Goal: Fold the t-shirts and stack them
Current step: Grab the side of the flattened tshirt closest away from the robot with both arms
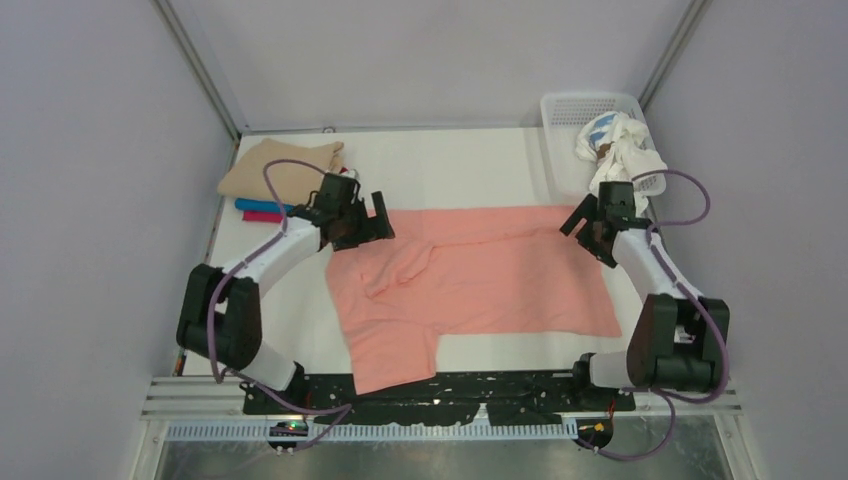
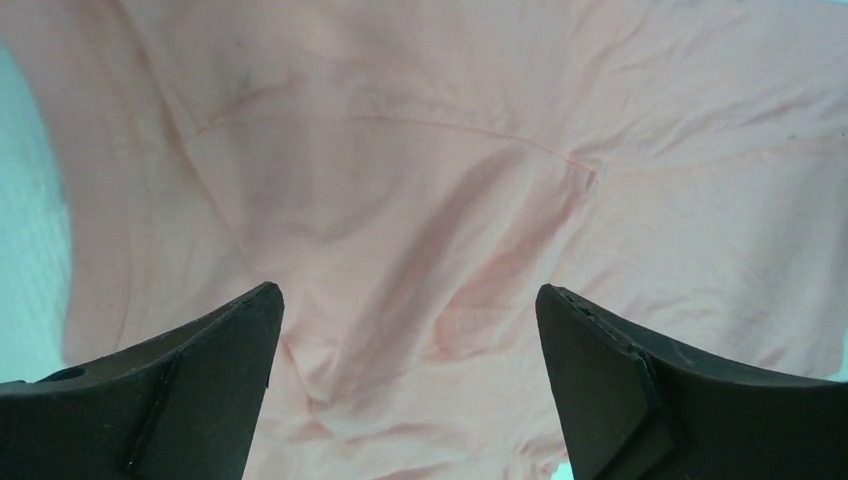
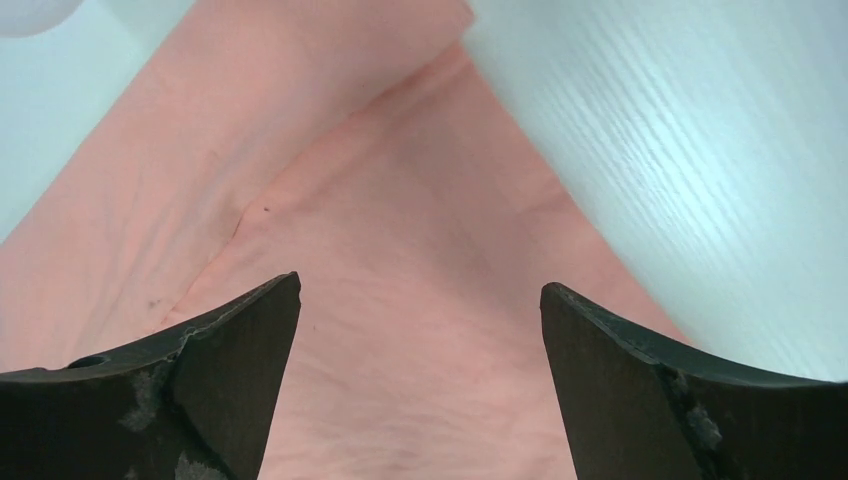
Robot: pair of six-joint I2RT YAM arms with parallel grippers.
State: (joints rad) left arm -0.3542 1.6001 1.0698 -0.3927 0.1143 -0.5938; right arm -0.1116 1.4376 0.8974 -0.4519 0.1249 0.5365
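Free strip of bare white tabletop (image 1: 450,165) along far side, beyond flat-spread salmon-pink cloth t-shirt (image 1: 480,280). Far-left corner blocked by folded tan cloth t-shirt (image 1: 283,165), with folded bright blue t-shirt (image 1: 258,205) and magenta t-shirt (image 1: 264,216) just beside it, near left gripper (image 1: 365,225). Far-right corner blocked by white perforated plastic basket (image 1: 590,100) overflowing with crumpled white cloth (image 1: 625,150), just beside right gripper (image 1: 590,232).

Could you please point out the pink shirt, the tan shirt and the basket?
pink shirt (image 1: 500,280), top view, middle of cloth
tan shirt (image 1: 245,172), top view, left half
basket (image 1: 572,110), top view, back wall
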